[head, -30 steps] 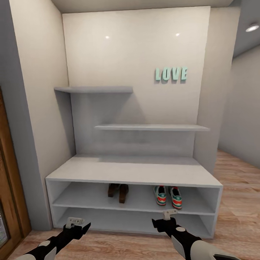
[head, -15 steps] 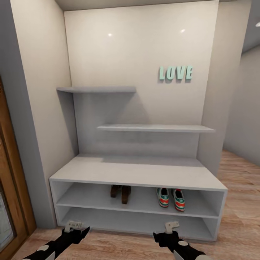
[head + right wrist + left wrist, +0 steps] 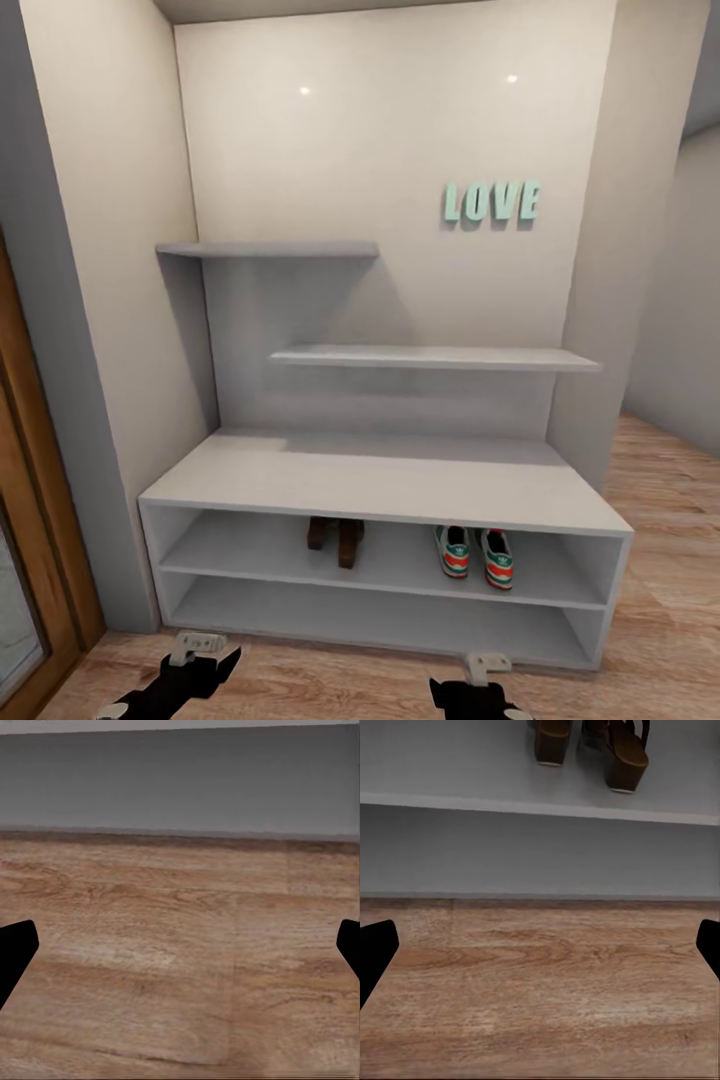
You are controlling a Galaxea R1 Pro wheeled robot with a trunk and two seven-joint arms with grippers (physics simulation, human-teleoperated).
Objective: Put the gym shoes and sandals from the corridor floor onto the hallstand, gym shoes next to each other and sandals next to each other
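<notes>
The white hallstand (image 3: 380, 485) stands against the wall, and all the footwear is on its upper open tier. The two brown sandals (image 3: 335, 538) sit side by side near the middle, heels outward; they also show in the left wrist view as sandals (image 3: 591, 742). The two gym shoes (image 3: 475, 553) stand together to the right of them. My left gripper (image 3: 200, 648) and right gripper (image 3: 486, 668) hang low over the corridor floor (image 3: 660, 580) in front of the rack. Both are open and empty: left gripper (image 3: 540, 952), right gripper (image 3: 180, 952).
Two staggered white shelves (image 3: 435, 356) hang above the rack's back, with teal LOVE letters (image 3: 490, 202) on the wall. A wooden door frame (image 3: 30, 520) is at the left. The corridor opens to the right past the wall corner (image 3: 610, 300).
The whole head view has shifted, so the camera moved. Both grippers now sit lower in the picture, near its bottom edge. The shoes have stayed where they were on the rack.
</notes>
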